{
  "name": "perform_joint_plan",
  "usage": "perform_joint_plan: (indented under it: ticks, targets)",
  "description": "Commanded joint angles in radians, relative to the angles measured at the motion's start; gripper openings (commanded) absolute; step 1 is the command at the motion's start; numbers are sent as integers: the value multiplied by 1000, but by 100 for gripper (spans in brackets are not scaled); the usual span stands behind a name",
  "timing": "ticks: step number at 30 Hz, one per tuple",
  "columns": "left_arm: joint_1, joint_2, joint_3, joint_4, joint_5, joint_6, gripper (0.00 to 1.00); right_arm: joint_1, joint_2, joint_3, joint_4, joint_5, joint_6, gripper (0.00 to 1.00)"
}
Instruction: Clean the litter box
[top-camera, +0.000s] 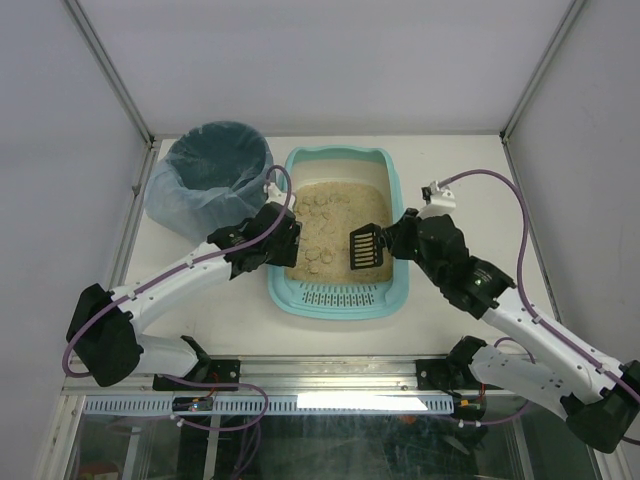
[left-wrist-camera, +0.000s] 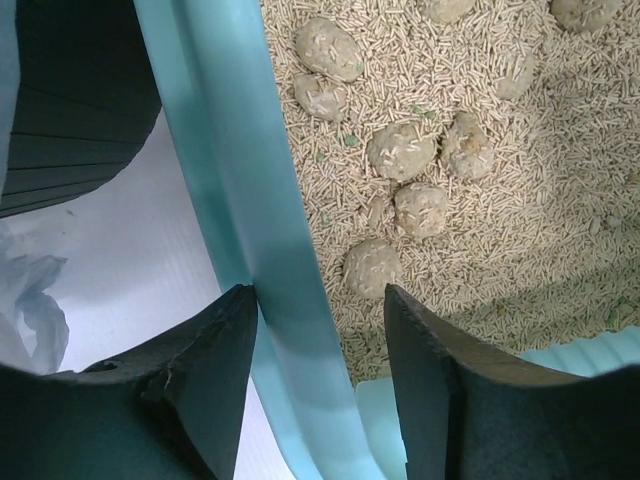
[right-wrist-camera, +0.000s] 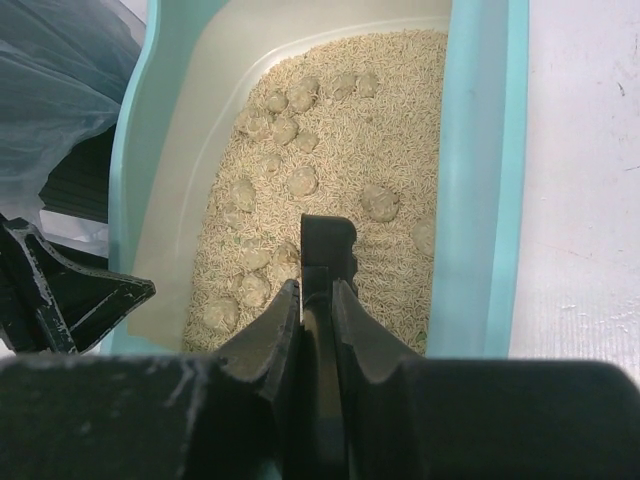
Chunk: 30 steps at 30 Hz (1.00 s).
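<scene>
The light teal litter box (top-camera: 398, 205) lies mid-table, with beige litter and several pale clumps (top-camera: 322, 215) in it and a slotted grate (top-camera: 340, 296) at its near end. My left gripper (top-camera: 285, 245) is open and straddles the box's left rim (left-wrist-camera: 240, 150), one finger outside and one over the litter. Clumps (left-wrist-camera: 400, 150) lie just ahead of it. My right gripper (top-camera: 397, 240) is shut on the handle of a black slotted scoop (top-camera: 366, 250). It holds the scoop (right-wrist-camera: 328, 240) over the litter near the right wall (right-wrist-camera: 480, 180).
A round dark bin (top-camera: 210, 170) with a bluish bag liner stands just left of the litter box, close to my left arm. It also shows in the right wrist view (right-wrist-camera: 50, 80). Frame posts rise at the table's back corners.
</scene>
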<state>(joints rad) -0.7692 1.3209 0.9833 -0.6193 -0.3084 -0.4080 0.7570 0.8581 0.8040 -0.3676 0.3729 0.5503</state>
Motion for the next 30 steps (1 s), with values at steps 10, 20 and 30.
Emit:
perform_joint_plan:
  ticks: [10, 20, 30]
  targets:
    - [-104, 38, 53, 169, 207, 56, 51, -2, 11, 115, -68, 102, -79, 0]
    - [-70, -95, 25, 156, 52, 77, 79, -30, 107, 257, -129, 131, -256, 0]
    - [-33, -182, 16, 191, -44, 88, 99, -45, 411, 548, -301, 196, -397, 0]
